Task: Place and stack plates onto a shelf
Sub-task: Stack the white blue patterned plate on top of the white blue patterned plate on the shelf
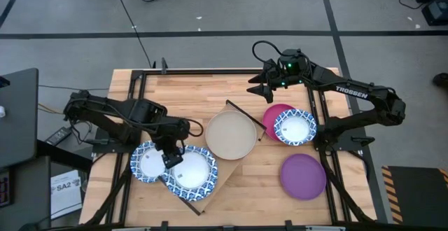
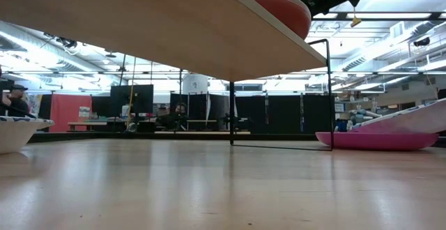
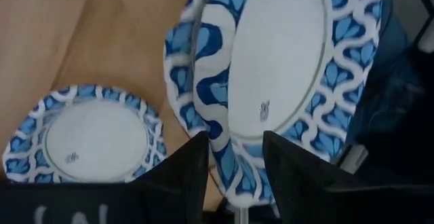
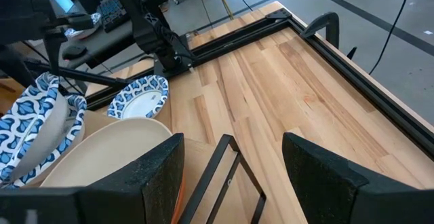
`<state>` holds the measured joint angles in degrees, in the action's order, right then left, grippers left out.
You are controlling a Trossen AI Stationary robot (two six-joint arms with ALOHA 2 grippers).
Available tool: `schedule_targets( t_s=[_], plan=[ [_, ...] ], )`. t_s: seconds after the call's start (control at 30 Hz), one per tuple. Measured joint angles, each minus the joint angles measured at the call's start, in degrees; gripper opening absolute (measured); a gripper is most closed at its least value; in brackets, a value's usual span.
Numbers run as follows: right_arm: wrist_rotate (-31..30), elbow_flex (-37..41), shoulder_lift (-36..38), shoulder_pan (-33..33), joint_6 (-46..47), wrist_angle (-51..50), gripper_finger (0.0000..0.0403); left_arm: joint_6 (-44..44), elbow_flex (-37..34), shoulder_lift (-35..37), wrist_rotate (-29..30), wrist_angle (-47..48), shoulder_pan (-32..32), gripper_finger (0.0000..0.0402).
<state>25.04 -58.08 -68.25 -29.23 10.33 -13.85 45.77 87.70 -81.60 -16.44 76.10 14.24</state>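
Note:
The shelf [image 1: 212, 189] runs slantwise across the table's middle. On it lie a beige plate [image 1: 231, 134] over an orange one [image 2: 286, 10], and toward its near end a blue-rimmed white plate [image 1: 192, 173] with a second patterned rim [image 3: 182, 75] showing under it. Another blue-rimmed plate [image 1: 147, 163] lies just left of these. My left gripper [image 1: 172, 155] is open, pointing down, its fingers on either side of the top plate's rim [image 3: 234, 157]. My right gripper [image 4: 234, 183] is open and holds nothing, above the table's far part. My left gripper stands astride the rim [image 3: 234, 157] of the top blue-rimmed plate, coming from above on the plate's left side. Its fingers [image 3: 193, 173] are apart, and I cannot tell whether either one touches the rim. The plate lies tilted on the one under it.
At the right, a blue-rimmed plate [image 1: 295, 127] rests on a magenta plate [image 1: 274, 112], and a purple plate [image 1: 303, 176] lies nearer the front. The shelf's thin black rods [image 2: 231, 111] stand on the table. Bare wood [image 4: 298, 81] lies under my right gripper.

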Motion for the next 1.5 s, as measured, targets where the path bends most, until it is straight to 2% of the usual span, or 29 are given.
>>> schedule_targets(
  t_s=[0.1, 0.23, 0.57, 0.7, 1.2, 1.37, 1.5],
  plan=[
    [0.01, 0.00, 0.01, 0.00, 0.00, 0.00, 0.0254, -0.41, 0.03, 0.84, -1.61, 2.17, -0.04, 0.0146],
    [0.00, 0.00, 0.00, 0.00, 0.00, 0.00, 0.0254, -0.39, 0.03, 2.99, -0.05, 4.59, -0.02, 0.0146],
    [0.00, 0.00, 0.00, 0.00, 0.00, -0.02, 0.0254, -1.65, 0.04, 11.04, 13.29, 4.83, -0.02, 0.0146],
    [0.00, 0.00, 0.00, 0.00, 0.00, -0.01, 0.0254, -4.51, 0.04, 13.86, 17.58, 4.83, -0.02, 0.0146],
    [0.00, 0.00, 0.00, 0.00, 0.00, -0.09, 0.0254, -15.95, 0.02, 21.80, 40.10, 4.78, 0.13, 0.0146],
    [0.00, 0.00, 0.00, 0.00, 0.00, -0.09, 0.0254, -17.70, 0.01, 24.11, 41.70, 4.80, 0.13, 0.0146],
    [0.00, 0.00, 0.00, 0.00, 0.00, -0.09, 0.0254, -15.92, 0.00, 25.91, 41.72, 5.62, 0.13, 0.0146]
  ],
)
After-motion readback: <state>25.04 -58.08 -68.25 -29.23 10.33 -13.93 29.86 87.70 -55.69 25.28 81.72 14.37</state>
